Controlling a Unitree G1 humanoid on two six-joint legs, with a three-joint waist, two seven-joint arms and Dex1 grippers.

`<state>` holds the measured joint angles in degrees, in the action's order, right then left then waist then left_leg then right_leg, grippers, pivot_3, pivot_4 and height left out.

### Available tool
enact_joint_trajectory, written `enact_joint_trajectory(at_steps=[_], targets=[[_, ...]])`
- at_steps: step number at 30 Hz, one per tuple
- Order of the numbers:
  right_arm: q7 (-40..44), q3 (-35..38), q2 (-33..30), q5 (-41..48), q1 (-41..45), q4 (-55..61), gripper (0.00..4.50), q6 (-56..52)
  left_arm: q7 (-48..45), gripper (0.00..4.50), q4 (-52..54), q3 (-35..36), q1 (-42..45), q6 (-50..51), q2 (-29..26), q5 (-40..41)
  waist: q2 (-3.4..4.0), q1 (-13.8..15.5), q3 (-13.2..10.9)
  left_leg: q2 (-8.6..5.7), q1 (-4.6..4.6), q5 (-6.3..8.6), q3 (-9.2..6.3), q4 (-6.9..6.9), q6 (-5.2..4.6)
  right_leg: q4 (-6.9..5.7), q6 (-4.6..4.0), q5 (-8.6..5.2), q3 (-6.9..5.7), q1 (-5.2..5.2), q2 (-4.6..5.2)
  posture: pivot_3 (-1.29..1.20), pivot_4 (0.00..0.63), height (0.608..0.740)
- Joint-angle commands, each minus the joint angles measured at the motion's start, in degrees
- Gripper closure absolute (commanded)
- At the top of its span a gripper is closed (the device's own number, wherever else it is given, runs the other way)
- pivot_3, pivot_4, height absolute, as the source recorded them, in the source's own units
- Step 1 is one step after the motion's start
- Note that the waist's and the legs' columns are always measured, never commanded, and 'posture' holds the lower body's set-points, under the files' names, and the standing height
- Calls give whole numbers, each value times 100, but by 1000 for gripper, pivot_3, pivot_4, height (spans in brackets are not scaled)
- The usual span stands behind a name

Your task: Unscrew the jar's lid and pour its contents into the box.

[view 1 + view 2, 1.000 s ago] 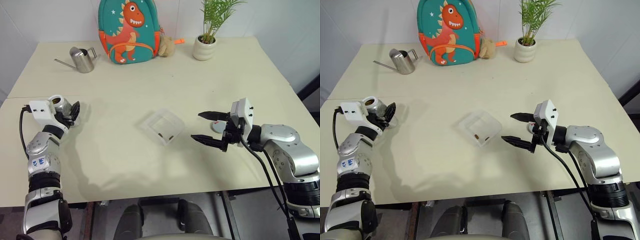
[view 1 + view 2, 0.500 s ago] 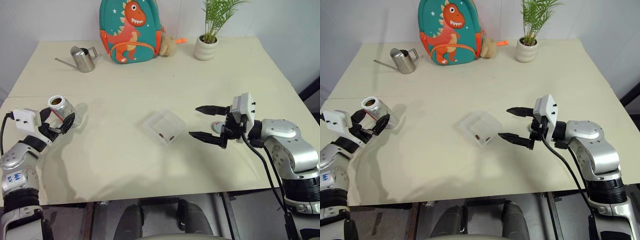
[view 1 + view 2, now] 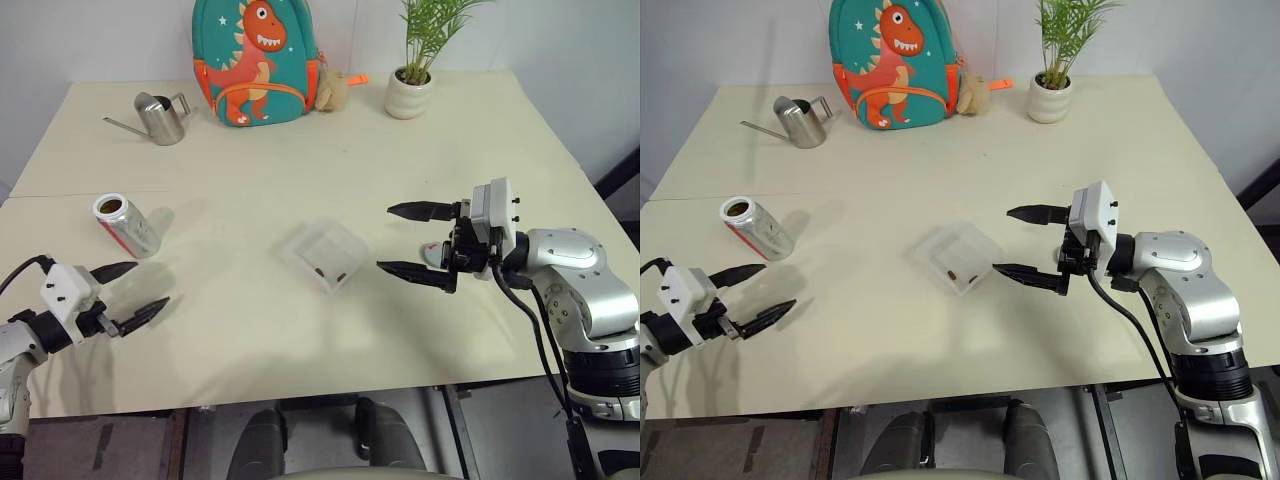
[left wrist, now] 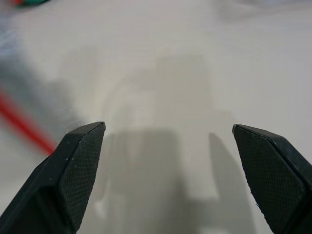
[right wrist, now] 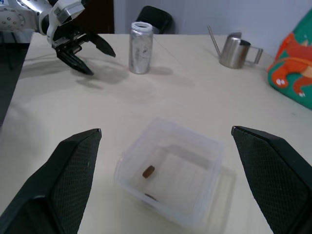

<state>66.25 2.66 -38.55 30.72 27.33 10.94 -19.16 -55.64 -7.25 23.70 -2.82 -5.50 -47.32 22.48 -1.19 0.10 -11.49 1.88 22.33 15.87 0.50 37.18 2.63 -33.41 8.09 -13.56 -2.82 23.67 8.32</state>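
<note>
A cream surface (image 3: pixel 400 150) carries the task's things. The jar (image 3: pixel 127 225) stands upright and uncapped near the robot's left edge, a silver cylinder with a red mark low on its side, and nothing grips it. The left gripper (image 3: pixel 132 293) hovers nearer the robot than the jar and apart from it, its two black fingers (image 3: pixel 146 313) spread wide and empty. In the middle of the surface sits the box (image 3: pixel 325 256), a shallow transparent square with rounded corners, turned so that one corner points toward the robot. A few small dark brown bits, the contents (image 5: pixel 148 171), lie on its floor. The right gripper (image 3: pixel 400 240) hangs just to the right of the box, pointing toward it, its fingers (image 3: pixel 412 273) wide apart and holding nothing. The lid (image 3: pixel 434 253), a small round grey cap, lies flat on the surface beside the right gripper, partly hidden behind it. Along the far edge stand a steel watering can (image 3: pixel 161 117), a teal backpack with an orange dinosaur (image 3: pixel 259 60), and a potted plant in a white pot (image 3: pixel 409 92)
</note>
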Motion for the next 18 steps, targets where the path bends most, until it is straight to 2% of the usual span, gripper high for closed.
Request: enact_joint_trajectory(at_steps=[1, 5, 11, 18], targets=[[169, 134, -162, 29, 27, 20, 0, 166, -30, 41, 889, -85, 171, 357, 1, 366, 0, 3, 0, 0, 0, 0, 0, 2, 0, -1, 0, 0, 0, -1, 0, 0, 150, 740], [318, 249, -382, 89, -86, 113, 0, 154, -303, 41, 1486, -499, 581, 553, 147, 685, 1, -6, 0, 0, -2, 0, 0, 5, 0, -2, 1, 1, 1, -3, 0, 0, 150, 740], [573, 342, -725, 339, -156, 140, 0, -116, -902, 41, 1385, -832, 1048, 1069, 21, 959, 3, -53, -1, 1, -4, 0, 4, 0, 0, -11, 1, 0, 4, -1, -7, 0, 150, 740], [404, 469, -687, 275, -244, 162, 0, 24, -1157, 41, 1446, -904, 1398, 1542, -26, 1067, 3, -21, -2, 2, -3, 0, 2, 3, -1, -8, 1, 0, 4, -3, -8, 0, 150, 740]])
